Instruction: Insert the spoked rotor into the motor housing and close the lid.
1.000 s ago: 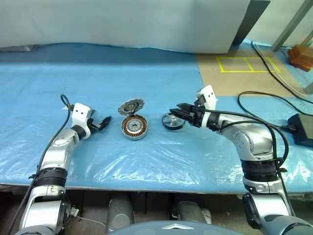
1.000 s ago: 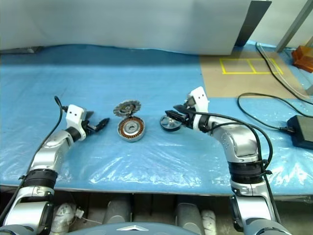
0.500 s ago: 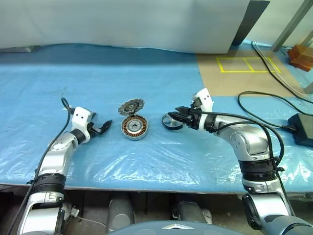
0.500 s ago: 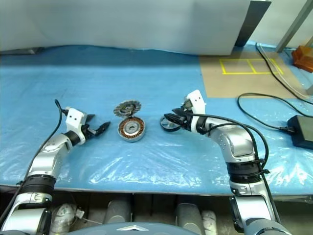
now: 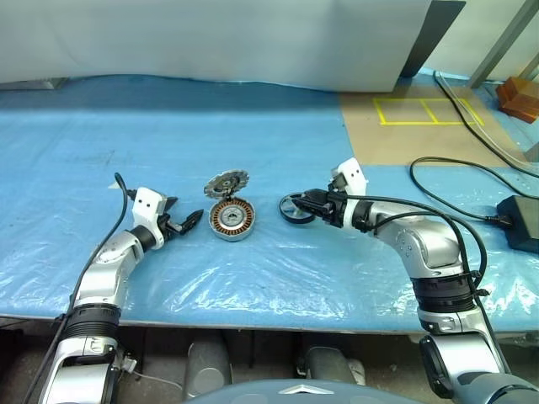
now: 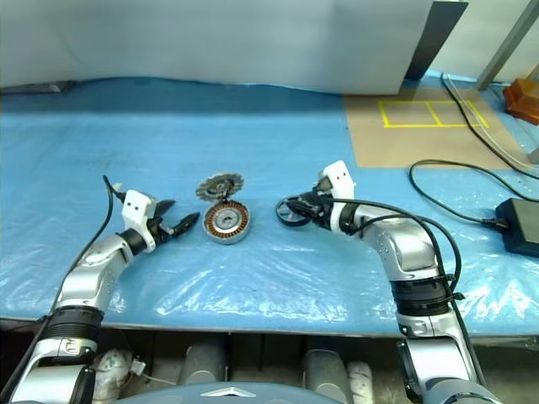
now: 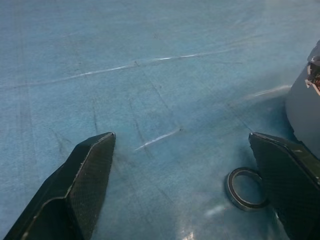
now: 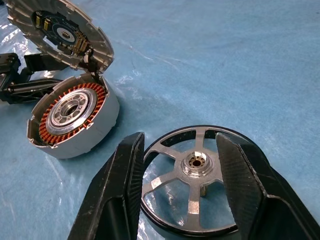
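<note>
The motor housing (image 8: pixel 75 117), a short grey cylinder with copper windings ringing a silvery centre hub, sits flat on the blue plastic-covered surface (image 5: pixel 253 126). Its lid (image 8: pixel 65 32) stands tilted open at the housing's far edge, toothed rim up, dark inner face showing. Just to the right lies the spoked rotor (image 8: pixel 192 180), a silvery wheel with six spokes and a dark rim, between the right end effector's (image 8: pixel 185 175) fingers.

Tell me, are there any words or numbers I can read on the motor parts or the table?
None can be read. The motor housing, its lid and the spoked rotor carry no legible writing. The yellow lines on the brown board are plain rectangles, not letters.
</note>
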You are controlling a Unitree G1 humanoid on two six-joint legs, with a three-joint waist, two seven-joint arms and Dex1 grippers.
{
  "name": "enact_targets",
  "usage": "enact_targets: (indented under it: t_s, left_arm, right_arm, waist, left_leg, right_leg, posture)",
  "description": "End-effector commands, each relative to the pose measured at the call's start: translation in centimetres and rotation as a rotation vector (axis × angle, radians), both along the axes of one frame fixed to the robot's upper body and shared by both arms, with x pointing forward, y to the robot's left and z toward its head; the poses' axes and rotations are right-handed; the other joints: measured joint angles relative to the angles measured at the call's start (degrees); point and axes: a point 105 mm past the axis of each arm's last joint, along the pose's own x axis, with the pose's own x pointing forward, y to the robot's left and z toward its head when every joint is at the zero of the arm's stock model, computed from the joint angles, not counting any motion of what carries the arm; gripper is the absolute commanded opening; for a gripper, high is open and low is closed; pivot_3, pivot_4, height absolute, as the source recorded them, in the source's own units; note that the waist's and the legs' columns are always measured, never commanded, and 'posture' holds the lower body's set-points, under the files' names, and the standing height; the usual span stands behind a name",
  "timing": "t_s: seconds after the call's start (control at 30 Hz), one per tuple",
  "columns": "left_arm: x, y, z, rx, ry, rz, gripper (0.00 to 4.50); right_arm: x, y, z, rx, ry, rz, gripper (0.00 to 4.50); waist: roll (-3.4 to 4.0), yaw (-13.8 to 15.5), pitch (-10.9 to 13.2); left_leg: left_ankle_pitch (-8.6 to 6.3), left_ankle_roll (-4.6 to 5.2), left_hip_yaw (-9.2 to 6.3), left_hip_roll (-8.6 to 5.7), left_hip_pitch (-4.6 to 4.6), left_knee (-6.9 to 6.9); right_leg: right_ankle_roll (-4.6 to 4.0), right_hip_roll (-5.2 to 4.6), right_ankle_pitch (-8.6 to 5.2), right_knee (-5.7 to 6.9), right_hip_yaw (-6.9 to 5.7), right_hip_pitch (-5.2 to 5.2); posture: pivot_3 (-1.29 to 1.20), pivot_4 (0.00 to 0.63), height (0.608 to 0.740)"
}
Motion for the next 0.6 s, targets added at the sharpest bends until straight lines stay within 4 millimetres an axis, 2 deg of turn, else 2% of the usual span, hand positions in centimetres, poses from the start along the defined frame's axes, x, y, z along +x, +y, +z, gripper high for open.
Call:
enact_targets:
  t_s: [0.03, 0.07, 0.17, 0.27, 0.33, 0.47, 0.53, 0.6]
  left_arm:
    - [0.1, 0.4, 1.8, -0.061, -0.048, 0.009, 4.50]
    - [0.1, 0.5, 1.9, -0.072, -0.049, 0.011, 4.50]
    - [0.1, 1.3, 0.7, 0.041, -0.023, 0.030, 4.50]
    - [0.0, 1.4, 0.3, 0.055, -0.017, 0.030, 4.50]
    - [0.0, 1.5, 0.5, 0.063, -0.030, 0.029, 4.50]
    - [-0.1, -0.4, 4.4, -0.047, -0.152, -0.050, 4.50]
    - [-0.4, -1.0, 4.2, -0.060, -0.134, -0.080, 4.50]
    - [-0.6, -1.1, 3.2, -0.035, -0.101, -0.084, 4.50]
  right_arm:
    - [-0.2, 0.0, 0.5, -0.007, -0.028, 0.012, 2.35]
    - [-0.2, 0.0, 0.5, -0.007, -0.027, 0.011, 2.35]
    - [0.0, -0.1, 0.5, -0.007, -0.024, 0.004, 2.35]
    - [-0.1, 0.0, 0.3, -0.009, -0.018, 0.006, 2.35]
    - [-0.2, 0.1, 0.2, -0.009, -0.014, 0.010, 2.35]
    - [-0.4, 0.3, -0.1, -0.011, -0.008, 0.015, 2.35]
    - [-0.4, 0.4, -0.2, -0.014, -0.007, 0.018, 2.35]
    - [-0.3, 0.5, -0.2, -0.015, -0.007, 0.019, 2.35]
  waist:
    - [0.00, 0.0, 0.0]
    - [0.00, 0.0, 0.0]
    - [0.00, 0.0, 0.0]
    - [0.00, -0.1, 0.0]
    - [0.00, -0.1, 0.0]
    - [-0.01, 0.0, 0.0]
    - [-0.01, 0.0, 0.0]
    - [-0.01, 0.0, 0.0]
  left_leg:
    - [0.00, 0.00, 0.00, 0.00, 0.00, 0.00]
    - [0.00, 0.00, 0.00, 0.00, 0.00, -0.01]
    - [0.00, 0.00, 0.00, 0.00, 0.00, -0.05]
    - [0.00, 0.00, 0.00, 0.00, 0.00, -0.07]
    - [0.00, 0.00, 0.00, 0.00, 0.00, -0.08]
    - [0.00, 0.00, 0.00, 0.00, -0.04, -0.09]
    - [0.00, 0.00, 0.00, 0.00, -0.09, -0.08]
    - [0.00, 0.00, 0.00, 0.00, -0.07, -0.09]
  right_leg:
    - [0.00, 0.00, 0.00, 0.00, 0.00, 0.00]
    - [0.00, 0.00, 0.00, 0.00, 0.00, 0.00]
    - [0.00, 0.00, 0.00, -0.02, 0.00, -0.01]
    - [0.01, 0.01, 0.00, -0.05, -0.01, -0.01]
    - [0.01, 0.01, 0.00, -0.06, -0.01, -0.01]
    - [0.01, 0.00, 0.00, -0.07, -0.02, -0.03]
    - [0.00, 0.00, 0.00, -0.07, -0.03, -0.06]
    - [0.00, 0.00, 0.00, -0.07, -0.02, -0.06]
  posture:
    - [0.00, 0.150, 0.740]
    - [0.00, 0.150, 0.740]
    - [0.00, 0.150, 0.740]
    - [0.00, 0.150, 0.740]
    - [0.00, 0.150, 0.740]
    - [0.00, 0.150, 0.740]
    - [0.00, 0.150, 0.740]
    - [0.00, 0.150, 0.740]
